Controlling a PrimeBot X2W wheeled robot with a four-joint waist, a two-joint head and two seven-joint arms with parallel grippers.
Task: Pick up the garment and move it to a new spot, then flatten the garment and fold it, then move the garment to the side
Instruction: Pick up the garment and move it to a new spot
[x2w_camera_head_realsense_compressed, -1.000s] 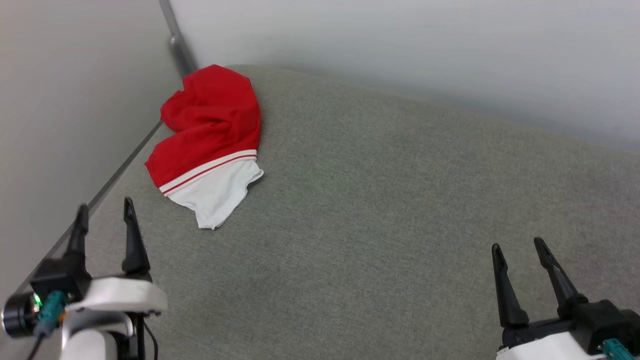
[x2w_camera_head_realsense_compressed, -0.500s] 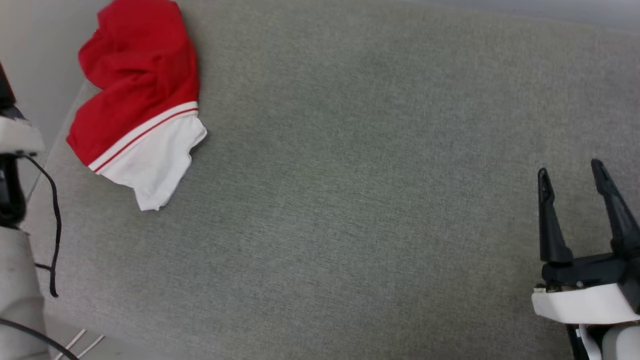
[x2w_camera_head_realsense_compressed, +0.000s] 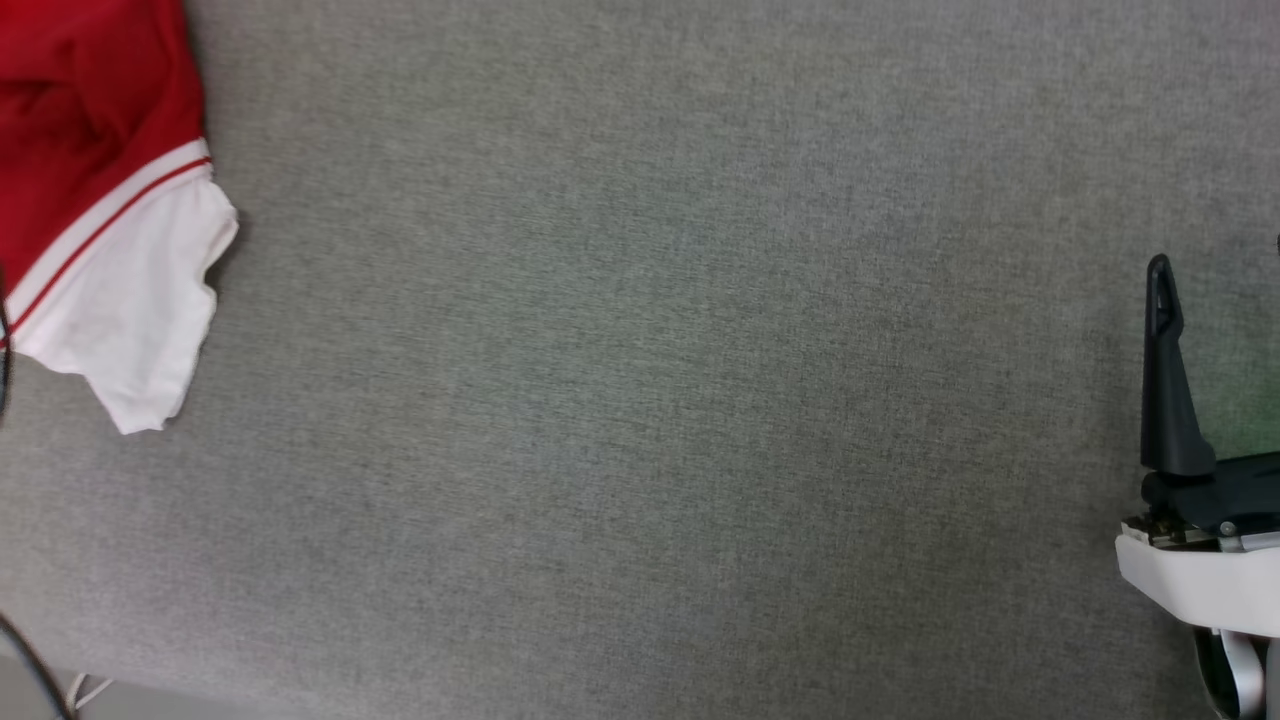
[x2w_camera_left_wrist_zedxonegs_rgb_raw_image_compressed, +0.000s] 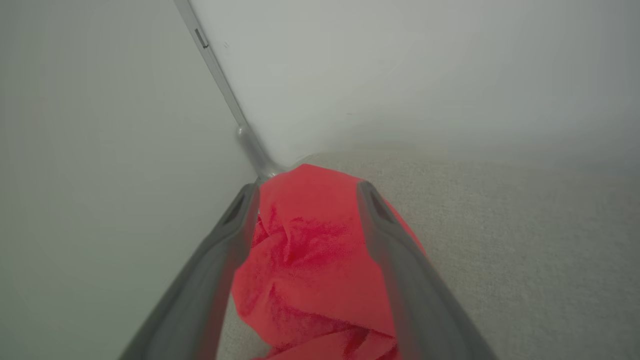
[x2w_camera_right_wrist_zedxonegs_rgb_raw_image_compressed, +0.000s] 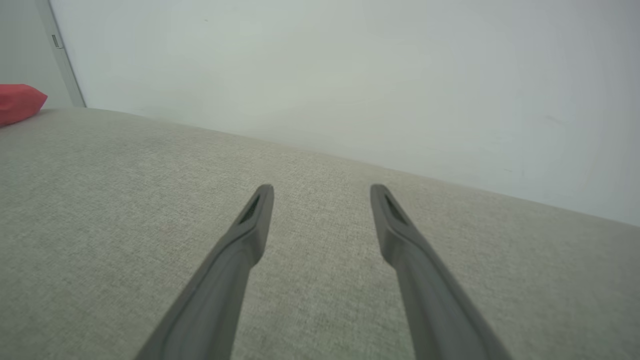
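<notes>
The garment lies bunched on the grey fabric surface at the far left of the head view, red with a striped seam and a white sleeve toward me. In the left wrist view my left gripper is open, its fingers on either side of the red garment close to the wall corner; contact is not clear. My right gripper is open over bare surface, far from the garment. At the head view's right edge, one finger of the right gripper is seen.
Pale walls rise behind and to the left of the surface and meet at a metal corner strip. A dark cable hangs at the head view's lower left, near the surface's front edge.
The head camera has tilted down and moved closer, so the garment has slid to the view's left edge and the walls have left it. The garment lies as before. Both grippers stay open.
</notes>
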